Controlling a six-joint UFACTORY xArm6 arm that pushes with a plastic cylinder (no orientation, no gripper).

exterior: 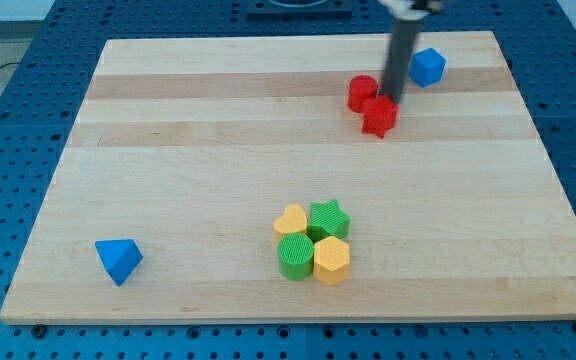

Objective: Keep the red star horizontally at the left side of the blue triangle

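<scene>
The red star [379, 116] lies near the view's top right, touching a red cylinder [362, 93] at its upper left. My tip [392, 98] stands just above and right of the red star, close against it. The blue triangle [118, 260] lies far off at the view's bottom left, near the board's lower edge. The red star is well to the right of and above the blue triangle.
A blue hexagon block [427, 67] sits right of my rod near the top edge. A cluster sits at bottom centre: yellow heart [291, 220], green star [329, 217], green cylinder [294, 257], yellow hexagon [332, 260]. The wooden board [168, 150] lies on a blue pegboard.
</scene>
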